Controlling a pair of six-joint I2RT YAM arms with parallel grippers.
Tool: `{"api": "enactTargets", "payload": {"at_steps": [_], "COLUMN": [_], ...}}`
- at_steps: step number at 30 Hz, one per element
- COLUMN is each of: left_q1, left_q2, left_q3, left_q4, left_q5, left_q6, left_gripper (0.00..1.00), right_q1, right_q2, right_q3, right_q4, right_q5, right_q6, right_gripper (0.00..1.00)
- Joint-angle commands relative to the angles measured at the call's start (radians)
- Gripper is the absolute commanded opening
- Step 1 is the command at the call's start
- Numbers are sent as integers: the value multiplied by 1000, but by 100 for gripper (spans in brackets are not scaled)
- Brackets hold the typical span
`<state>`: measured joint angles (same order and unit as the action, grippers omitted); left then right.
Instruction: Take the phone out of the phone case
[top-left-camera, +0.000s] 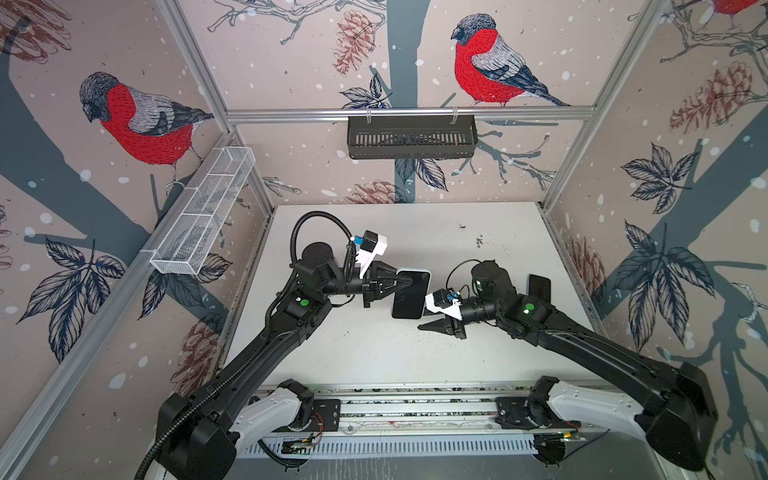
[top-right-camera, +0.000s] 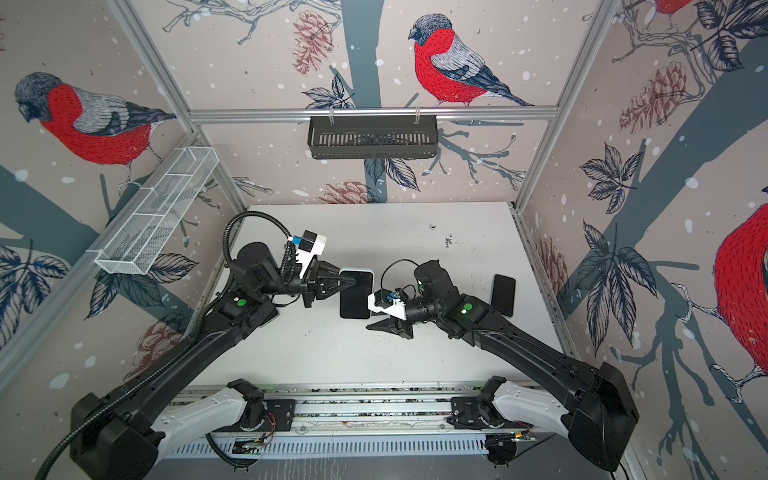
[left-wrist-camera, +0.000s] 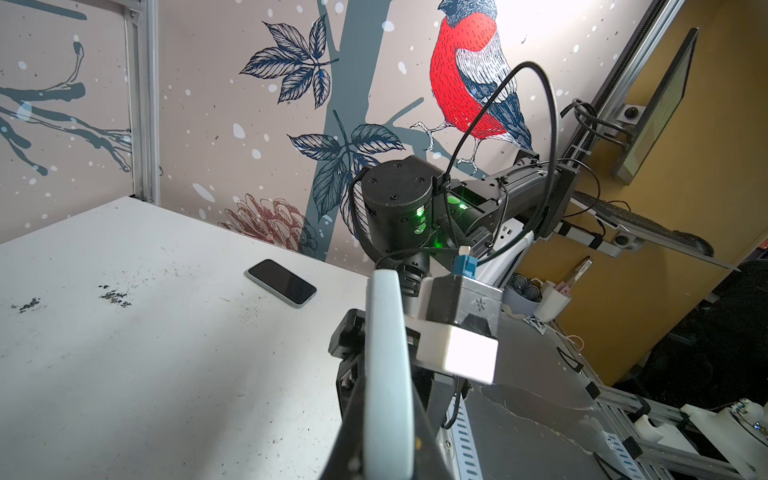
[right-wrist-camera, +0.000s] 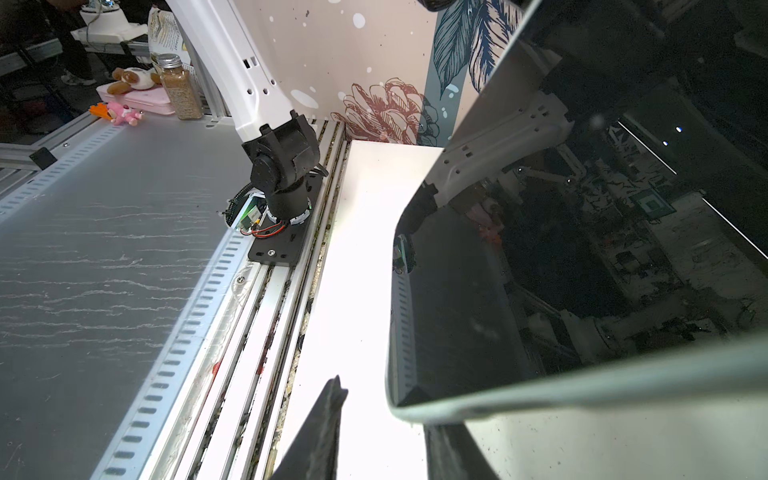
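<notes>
**A:** Both top views?

**B:** Left fingers (top-left-camera: 397, 281) are clamped tight on the left long edge of the phone case (top-left-camera: 427, 275), toward its far end. Pale blue rim, mid-desk (top-left-camera: 374, 357). The dark phone (top-left-camera: 410, 300) sits inside it. Right fingers (top-left-camera: 432, 326) are just beside the case's near right corner, parted a little, gripping nothing. A second phone (top-left-camera: 539, 287) lies flat on the desk behind the right arm, well apart.

**A:** Left wrist?

**B:** The case rim (left-wrist-camera: 384, 353) shows edge-on, with dark fingers flanking it on both sides. The second phone (left-wrist-camera: 282, 282) lies face up on the desk (left-wrist-camera: 124, 353).

**A:** Right wrist?

**B:** The glossy phone face (right-wrist-camera: 540, 270) fills the pale rim (right-wrist-camera: 582, 386) and mirrors the arm. One right finger (right-wrist-camera: 328, 415) stands clear of the rim, with bare desk (right-wrist-camera: 357, 249) between them. The other lies below the corner. Cannot tell whether it touches.
</notes>
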<state>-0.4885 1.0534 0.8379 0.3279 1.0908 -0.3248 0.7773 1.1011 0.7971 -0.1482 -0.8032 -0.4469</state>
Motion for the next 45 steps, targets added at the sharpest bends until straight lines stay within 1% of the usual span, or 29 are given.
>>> {"api": "enactTargets", "payload": {"at_steps": [1,18,22,28,31,34,39,45], "left_q1": [-1,-7,-9,-13,-15,-31,-64,-91], "left_q2": [-4,1,3,8,20,34,56,78], "left_q3": [0,-12,-11,-9,-7,-7,8,19], "left_q4": [91,123,134,146,172,193,153,138], "left_q5": [1,3,0,1,2,-4,-26,-34], "left_q6": [-5,-19,-32,-53,-90,-116,-95,-91], "left_gripper": [0,0,0,0,0,0,0,0], "right_q1": [-3,-7,-5,-6,-7,-8,-7,-9], "right_q2": [2,20,28,26,24,13,3,7], "right_q3": [6,19,19,19,17,9,10,28], "right_q4": [4,18,9,5,0,20,55,58], "right_q5": [-31,-41,-43,-47,-49,-48,-46,-23], "right_q6": [4,9,1,-15,-33,-39,-50,-79], "right_gripper": [33,24,21,15,12,9,6,3]}}
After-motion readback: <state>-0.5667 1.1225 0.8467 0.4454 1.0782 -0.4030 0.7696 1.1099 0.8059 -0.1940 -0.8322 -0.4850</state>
